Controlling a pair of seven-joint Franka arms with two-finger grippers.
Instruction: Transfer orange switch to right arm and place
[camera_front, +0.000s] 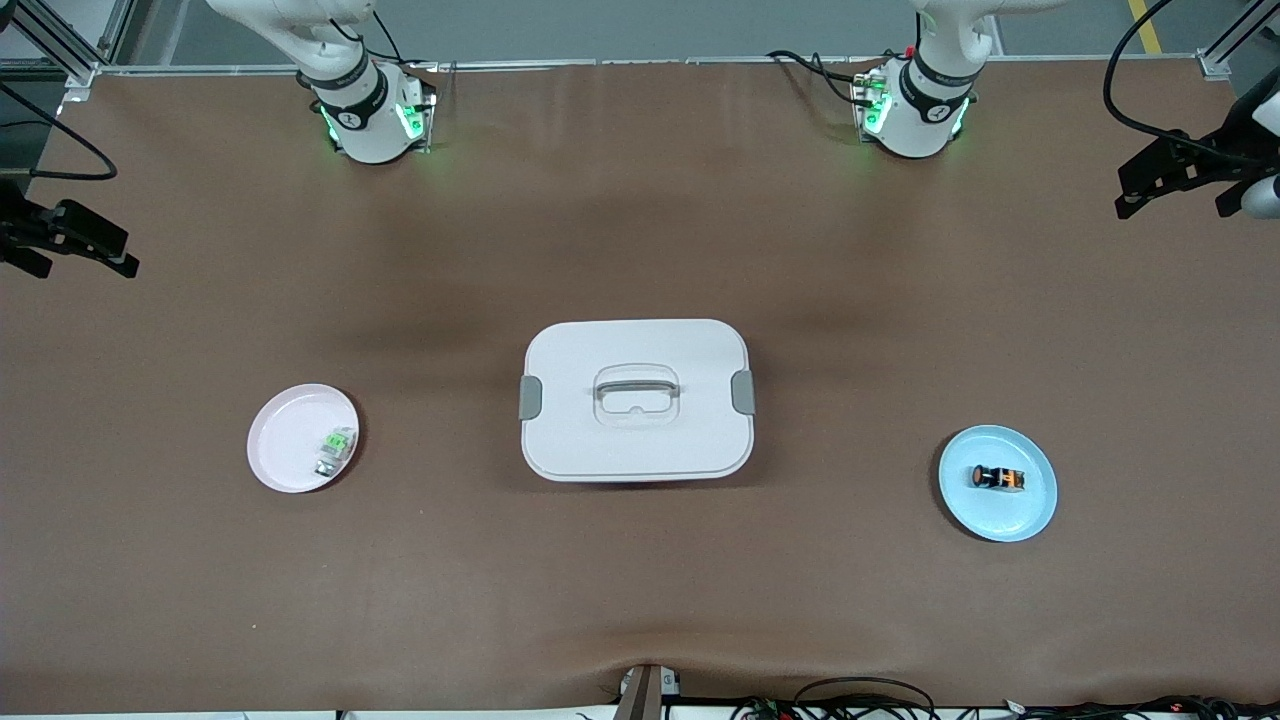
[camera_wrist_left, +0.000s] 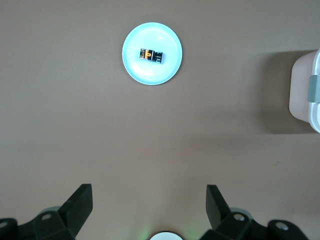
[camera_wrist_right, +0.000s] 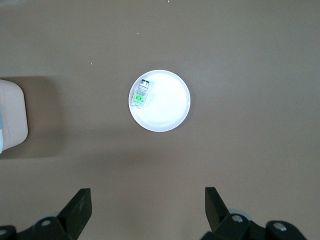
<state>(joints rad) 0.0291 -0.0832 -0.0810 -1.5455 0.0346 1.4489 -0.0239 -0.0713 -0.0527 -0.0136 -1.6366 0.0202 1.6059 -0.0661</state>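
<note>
The orange switch (camera_front: 998, 478) lies on its side on a light blue plate (camera_front: 1000, 527) toward the left arm's end of the table. In the left wrist view the switch (camera_wrist_left: 152, 55) and the blue plate (camera_wrist_left: 150, 77) show well ahead of my left gripper (camera_wrist_left: 149, 200), which is open, empty and high above bare table. My right gripper (camera_wrist_right: 147, 202) is also open, empty and high above bare table. Both grippers show at the edges of the front view; the arms' bases do too.
A pink plate (camera_front: 285, 440) toward the right arm's end holds a small green-and-clear part (camera_front: 336, 448), also seen in the right wrist view (camera_wrist_right: 141, 94). A white lidded box (camera_front: 637, 400) stands mid-table. My black grippers overhang both table ends.
</note>
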